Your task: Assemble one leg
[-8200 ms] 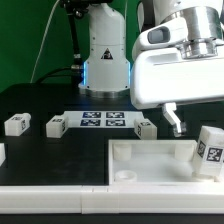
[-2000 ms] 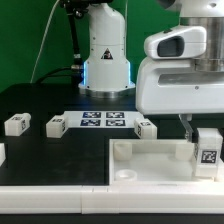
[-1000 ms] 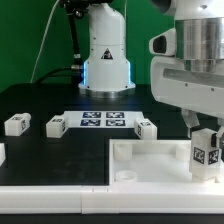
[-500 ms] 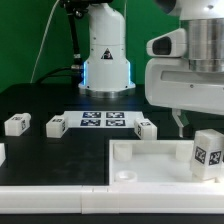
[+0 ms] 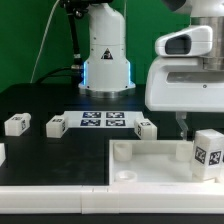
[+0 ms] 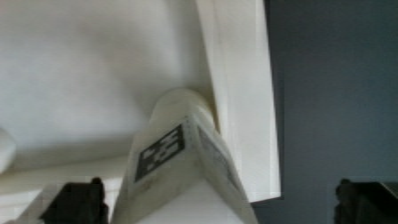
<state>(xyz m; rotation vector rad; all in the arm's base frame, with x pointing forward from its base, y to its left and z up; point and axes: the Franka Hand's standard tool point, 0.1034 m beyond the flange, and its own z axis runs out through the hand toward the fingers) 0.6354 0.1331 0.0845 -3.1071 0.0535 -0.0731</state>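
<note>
Leg (image 5: 208, 152) — upright at the white tray's (image 5: 150, 168) 3 o'clock corner, exterior view — now stands unheld, end effector (image 6: 222, 203) open but still around it; seating not yet done.

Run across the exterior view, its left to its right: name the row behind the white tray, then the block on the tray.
Small chunky white plastic block, second such block, thin flat white marker board, third such block, tagged white plastic leg.
</note>
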